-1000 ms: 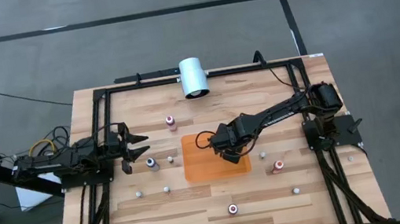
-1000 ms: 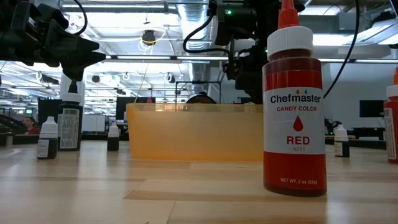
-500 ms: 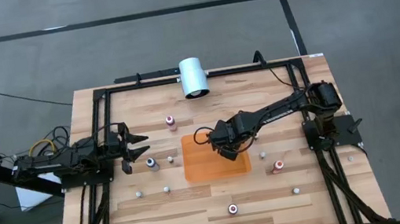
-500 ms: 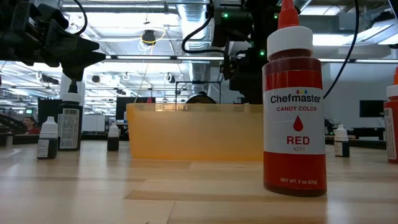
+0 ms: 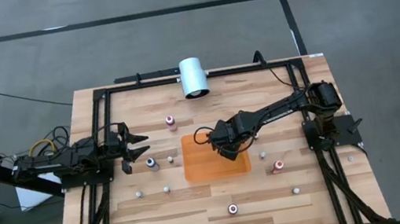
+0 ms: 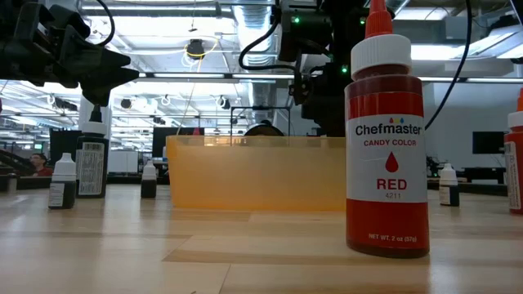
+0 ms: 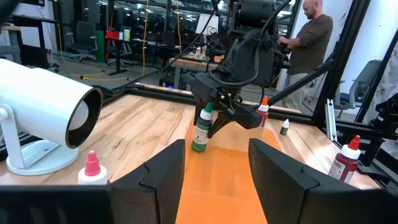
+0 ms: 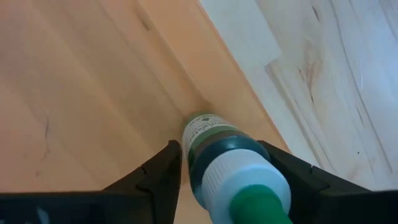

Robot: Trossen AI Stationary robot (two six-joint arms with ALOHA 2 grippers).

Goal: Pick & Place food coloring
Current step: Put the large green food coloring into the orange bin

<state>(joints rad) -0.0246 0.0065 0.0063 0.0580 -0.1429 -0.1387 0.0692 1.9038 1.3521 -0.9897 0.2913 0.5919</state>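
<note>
While hovering over the flat orange tray (image 7: 217, 180), right gripper (image 7: 214, 118) pinches a green-capped dye bottle (image 7: 201, 129) (tilted), left gripper (image 5: 139, 146) parked open.

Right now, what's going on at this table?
The right gripper is over the orange tray with a green food coloring bottle between its fingers, the bottle's base down in the tray; I can't tell whether the grip is on or already let go. The left gripper waits open at the table's left side, empty. Other small bottles stand scattered on the wooden table, including a red one close to the low camera.
</note>
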